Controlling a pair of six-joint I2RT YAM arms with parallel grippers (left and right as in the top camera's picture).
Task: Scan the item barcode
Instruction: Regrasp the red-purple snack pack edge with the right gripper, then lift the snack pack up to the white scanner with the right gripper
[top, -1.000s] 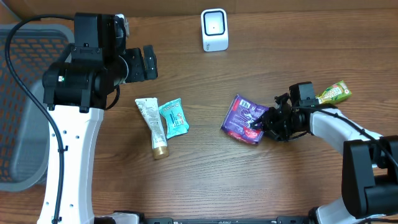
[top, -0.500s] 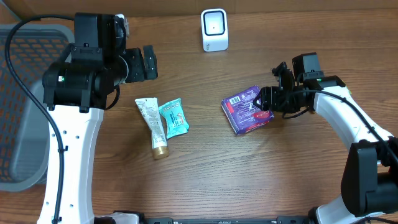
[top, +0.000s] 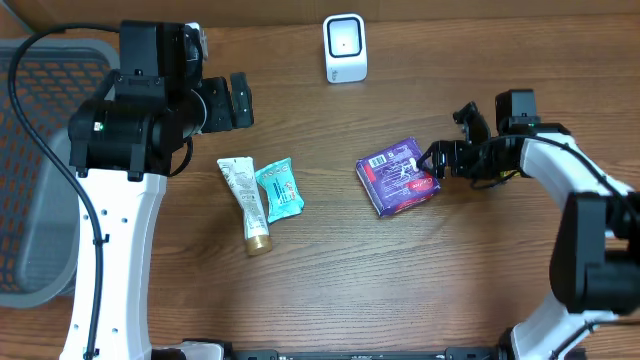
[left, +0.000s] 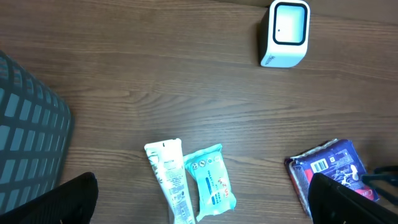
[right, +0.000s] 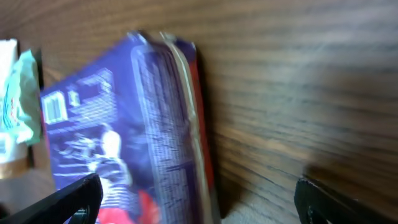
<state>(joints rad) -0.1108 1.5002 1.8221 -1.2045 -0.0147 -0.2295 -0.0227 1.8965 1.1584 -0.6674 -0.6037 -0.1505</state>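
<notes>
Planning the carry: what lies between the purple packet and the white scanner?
Nothing: bare table between the purple packet and the white scanner, seen overhead.

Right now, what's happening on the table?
The right pincer stands open at the right edge of the purple packet, not closed on it. The packet lies flat on the table with its barcode facing up, short of the white scanner at the far edge. The left pincer hangs open and empty over the left side. A cream tube and a teal packet lie side by side, untouched.
</notes>
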